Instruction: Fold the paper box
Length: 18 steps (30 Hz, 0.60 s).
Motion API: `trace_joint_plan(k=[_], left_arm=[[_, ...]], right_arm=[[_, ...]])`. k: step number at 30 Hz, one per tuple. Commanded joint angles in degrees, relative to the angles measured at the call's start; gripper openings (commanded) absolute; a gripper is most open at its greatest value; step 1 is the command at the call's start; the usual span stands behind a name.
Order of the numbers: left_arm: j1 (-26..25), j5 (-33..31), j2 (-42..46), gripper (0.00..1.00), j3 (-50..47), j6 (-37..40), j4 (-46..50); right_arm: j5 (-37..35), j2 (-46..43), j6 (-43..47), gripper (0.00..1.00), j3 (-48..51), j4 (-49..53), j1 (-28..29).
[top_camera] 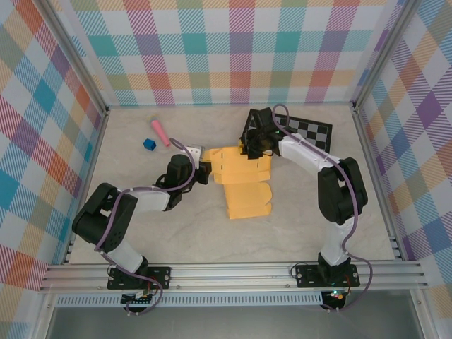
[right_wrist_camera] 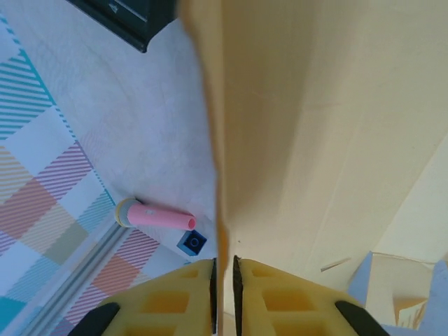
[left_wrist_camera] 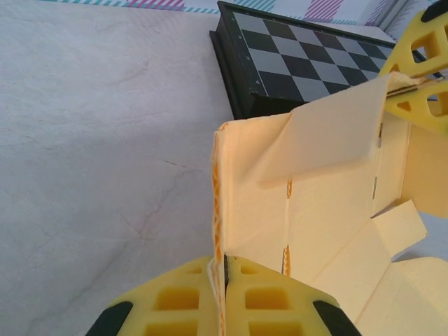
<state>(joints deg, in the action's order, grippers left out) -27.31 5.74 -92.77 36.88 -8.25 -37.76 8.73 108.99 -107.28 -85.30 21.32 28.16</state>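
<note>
Clamping the left gripper (top_camera: 206, 171) onto the left edge of the yellow-orange, thin cardboard paper box (top_camera: 244, 180), a die-cut sheet with flaps, near the middle of the pale, stone-patterned table (top_camera: 212, 233). Gripping the sheet's far edge with the right gripper (top_camera: 248, 150), just in front of the black-and-white checkered board (top_camera: 307, 131) at the table's far right. Leaving the sheet's near panel lying flat on the table, toward the arm bases, while holding the far part raised between the two grippers.

Viewing from the left wrist: pressing both yellow fingers of the left gripper (left_wrist_camera: 224, 280) shut on a raised cardboard edge, with the paper box (left_wrist_camera: 315, 182) standing beyond as folded walls and loose flaps. Pinching a bent top flap with the right gripper (left_wrist_camera: 409, 87) at upper right of that view, just in front of the checkered board (left_wrist_camera: 301, 59).

Viewing from the right wrist: squeezing a thin upright wall of the paper box (right_wrist_camera: 315, 140) in the right gripper (right_wrist_camera: 224, 276), fingers nearly meeting with only cardboard between them.

Leaving a pink cylinder (top_camera: 159, 132) with a yellowish end and a small blue block (top_camera: 149, 144) lying near each other at the table's far left, apart from the sheet.
</note>
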Motion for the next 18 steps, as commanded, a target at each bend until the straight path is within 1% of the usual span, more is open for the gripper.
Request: trace_joint_plan(k=[1, 4, 6, 8, 11, 12, 14, 15, 17, 18], left_arm=[[-0.4, 0.3, 1.2, 0.14, -0.4, -2.2, -2.4], [0.3, 1.9, 2.8, 0.37, -0.6, -4.8, -1.4], [1.2, 4.9, 5.2, 0.49, -0.3, -5.5, 1.1], [2.3, 7.9, 8.4, 0.53, 0.2, -5.5, 5.0], [4.7, 10.6, 14.3, 0.58, -0.3, -3.7, 10.2], [5.6, 10.8, 16.3, 0.59, -0.6, -2.9, 12.0], [7.1, 10.4, 19.7, 0.67, -1.4, -2.2, 14.5], [7.9, 10.2, 21.2, 0.72, -1.8, -2.3, 15.3], [8.9, 10.3, 22.4, 0.92, -2.2, -2.6, 16.5], [9.0, 10.7, 22.0, 1.0, -2.2, -1.4, 16.6]], right_arm=[[-2.3, -0.3, 1.9, 0.07, 1.6, -2.7, 0.0], [-3.5, -1.2, 6.2, 0.03, 3.3, -7.7, 0.1], [-4.3, -2.4, 9.7, 0.03, 5.4, -11.0, 0.3], [-4.7, -4.1, 13.8, 0.03, 8.1, -14.8, 0.5], [-3.8, -6.8, 19.3, 0.03, 14.9, -23.3, 0.2], [-3.2, -7.4, 21.5, 0.04, 16.9, -25.9, 0.1], [-1.7, -8.3, 25.2, 0.04, 20.7, -31.1, 0.1], [-0.4, -8.7, 26.5, 0.05, 22.7, -34.2, 0.1], [2.2, -8.8, 28.4, 0.07, 26.9, -42.4, 0.1], [3.6, -8.9, 28.8, 0.08, 28.6, -45.7, 0.0]])
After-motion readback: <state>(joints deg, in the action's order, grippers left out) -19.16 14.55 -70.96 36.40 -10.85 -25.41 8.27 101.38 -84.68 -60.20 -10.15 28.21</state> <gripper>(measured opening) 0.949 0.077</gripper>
